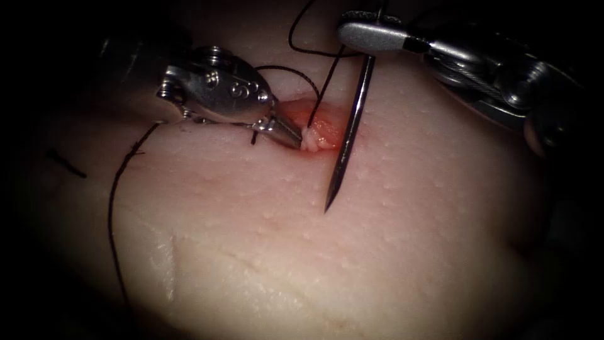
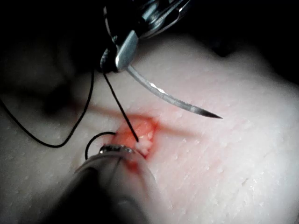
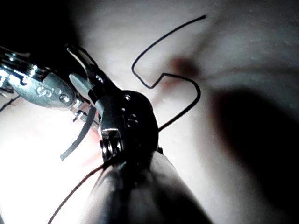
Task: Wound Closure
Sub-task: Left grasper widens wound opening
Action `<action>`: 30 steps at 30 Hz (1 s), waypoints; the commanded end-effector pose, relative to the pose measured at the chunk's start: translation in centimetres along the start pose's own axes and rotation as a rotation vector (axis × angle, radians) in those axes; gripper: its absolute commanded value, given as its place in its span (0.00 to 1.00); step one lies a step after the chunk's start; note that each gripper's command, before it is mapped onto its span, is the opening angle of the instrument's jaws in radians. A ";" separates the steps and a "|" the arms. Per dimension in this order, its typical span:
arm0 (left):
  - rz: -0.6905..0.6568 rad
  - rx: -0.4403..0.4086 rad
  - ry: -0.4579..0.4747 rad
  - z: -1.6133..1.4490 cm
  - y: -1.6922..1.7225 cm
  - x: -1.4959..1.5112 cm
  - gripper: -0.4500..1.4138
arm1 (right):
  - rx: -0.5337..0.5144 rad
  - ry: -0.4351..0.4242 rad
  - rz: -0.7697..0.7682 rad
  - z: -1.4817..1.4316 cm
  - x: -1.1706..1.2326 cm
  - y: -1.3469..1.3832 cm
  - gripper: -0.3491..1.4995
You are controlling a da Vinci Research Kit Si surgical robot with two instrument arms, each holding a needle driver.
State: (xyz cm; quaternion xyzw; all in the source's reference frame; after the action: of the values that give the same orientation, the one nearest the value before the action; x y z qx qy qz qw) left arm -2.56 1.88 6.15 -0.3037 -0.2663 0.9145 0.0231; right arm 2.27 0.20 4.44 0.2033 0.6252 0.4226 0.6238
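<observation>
Needle (image 1: 350,129) hangs free of the tissue (image 1: 390,239), pinched near its swaged end by your right tool (image 1: 371,38); left tool (image 1: 296,135) nips the cut (image 1: 318,129) edge, which may tear if you tug.

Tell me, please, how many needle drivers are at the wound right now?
2: the left tool grips the tissue at the cut's edge; the right tool holds the needle near its tail, clear of tissue.
</observation>
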 end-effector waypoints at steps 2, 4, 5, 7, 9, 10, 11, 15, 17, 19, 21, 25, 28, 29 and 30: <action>0.001 -0.022 0.000 0.11 0.03 0.00 0.00 | 0.003 0.009 -0.035 0.08 -0.07 0.02 0.00; 0.005 -0.044 -0.005 0.12 0.04 0.01 0.00 | 0.003 0.012 -0.059 0.11 -0.07 0.03 0.00; 0.007 -0.050 -0.008 0.12 0.04 0.01 0.00 | 0.004 0.013 -0.076 0.13 -0.06 0.04 0.00; 0.012 -0.068 -0.019 0.12 0.05 0.02 0.00 | 0.004 0.016 -0.100 0.15 -0.06 0.05 0.00; 0.019 -0.095 -0.045 0.13 0.07 0.02 0.00 | 0.008 0.018 -0.118 0.17 -0.06 0.06 0.00; 0.024 -0.110 -0.058 0.13 0.09 0.02 0.00 | 0.007 0.018 -0.124 0.18 -0.06 0.06 0.00; 0.029 -0.129 -0.072 0.14 0.11 0.01 0.00 | 0.010 0.022 -0.130 0.18 -0.06 0.06 0.00; 0.035 -0.174 -0.108 0.16 0.18 0.01 0.00 | 0.014 0.025 -0.143 0.18 -0.08 0.05 0.00; 0.035 -0.187 -0.118 0.17 0.19 0.02 0.00 | 0.014 0.026 -0.150 0.17 -0.09 0.05 0.00; 0.038 -0.195 -0.130 0.17 0.19 0.03 0.00 | 0.014 0.026 -0.156 0.17 -0.09 0.05 0.00; 0.036 -0.196 -0.131 0.18 0.15 0.07 0.00 | 0.014 0.027 -0.174 0.17 -0.10 0.05 0.00; 0.040 -0.201 -0.126 0.16 0.10 0.11 0.05 | 0.010 0.034 -0.221 0.19 -0.09 0.06 0.00; 0.039 -0.188 -0.132 0.11 0.09 0.12 0.19 | 0.003 0.037 -0.258 0.22 -0.09 0.09 0.00; 0.039 -0.188 -0.132 0.08 0.09 0.13 0.21 | 0.001 0.038 -0.275 0.23 -0.09 0.10 0.00; 0.034 -0.184 -0.135 0.06 0.09 0.13 0.21 | -0.001 0.039 -0.288 0.24 -0.09 0.11 0.00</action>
State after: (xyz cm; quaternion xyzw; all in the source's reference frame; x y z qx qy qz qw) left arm -2.64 1.86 6.01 -0.2473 -0.3444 0.9048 -0.0390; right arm 2.42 0.30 4.56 0.0988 0.6599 0.3308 0.6673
